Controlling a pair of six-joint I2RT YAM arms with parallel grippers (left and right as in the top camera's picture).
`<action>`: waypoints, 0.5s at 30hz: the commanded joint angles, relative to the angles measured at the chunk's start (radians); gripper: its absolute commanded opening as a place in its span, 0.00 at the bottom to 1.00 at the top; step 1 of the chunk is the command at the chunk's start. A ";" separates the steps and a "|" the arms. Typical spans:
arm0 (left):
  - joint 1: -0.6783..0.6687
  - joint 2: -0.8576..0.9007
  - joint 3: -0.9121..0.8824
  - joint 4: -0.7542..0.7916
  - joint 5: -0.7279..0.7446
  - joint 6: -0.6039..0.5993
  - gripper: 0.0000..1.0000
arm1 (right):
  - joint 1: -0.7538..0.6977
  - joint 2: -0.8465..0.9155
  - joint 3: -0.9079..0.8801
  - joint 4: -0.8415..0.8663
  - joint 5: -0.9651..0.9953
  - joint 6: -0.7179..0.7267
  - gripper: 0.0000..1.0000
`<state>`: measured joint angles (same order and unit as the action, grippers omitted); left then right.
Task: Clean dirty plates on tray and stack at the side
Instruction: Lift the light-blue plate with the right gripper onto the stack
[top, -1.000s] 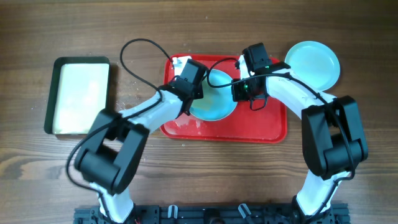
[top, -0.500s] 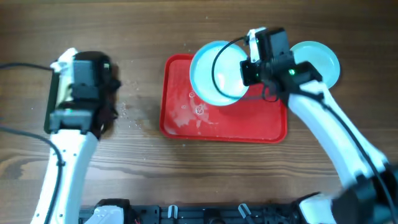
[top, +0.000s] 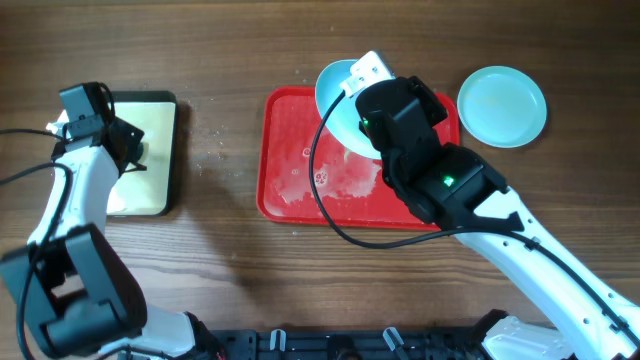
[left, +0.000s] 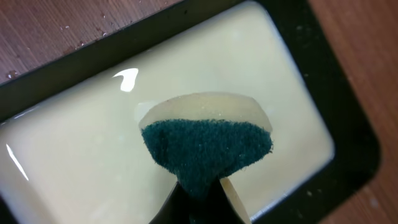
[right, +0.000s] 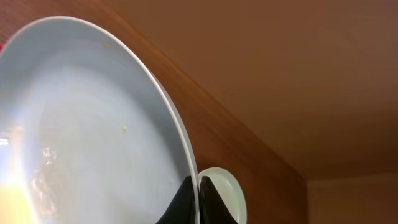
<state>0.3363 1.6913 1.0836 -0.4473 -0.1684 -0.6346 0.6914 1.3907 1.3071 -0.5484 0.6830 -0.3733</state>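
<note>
The red tray (top: 300, 190) lies at the table's centre with wet smears on it. My right gripper (right: 198, 194) is shut on the rim of a light blue plate (right: 93, 124) and holds it tilted on edge, high above the tray's far side (top: 335, 92). A second light blue plate (top: 502, 105) lies flat on the table right of the tray and shows behind the fingers in the right wrist view (right: 227, 186). No white plate shows. My left gripper (left: 199, 202) is shut on a green and yellow sponge (left: 205, 146) over the small tray.
The small dark-green-rimmed tray with a cream inside (top: 150, 150) stands at the far left, under my left arm; it fills the left wrist view (left: 74, 155). My right arm reaches across the red tray's right half. Crumbs lie on the wood between the trays.
My left arm went from the red tray to the green-rimmed tray with the sponge. My right arm lifted the light blue plate off the red tray and tipped it on edge.
</note>
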 joint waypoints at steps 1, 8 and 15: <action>0.009 0.056 -0.005 0.018 0.038 -0.010 0.17 | 0.005 -0.003 0.018 0.010 0.035 -0.031 0.04; 0.009 -0.002 -0.004 0.032 0.120 -0.009 0.68 | 0.020 -0.003 0.018 0.072 0.180 -0.308 0.04; 0.008 -0.353 -0.004 -0.049 0.172 -0.010 1.00 | 0.155 -0.003 0.018 0.323 0.284 -0.795 0.04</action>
<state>0.3408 1.4326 1.0824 -0.4679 -0.0391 -0.6418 0.7944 1.3911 1.3064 -0.2928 0.9035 -0.9581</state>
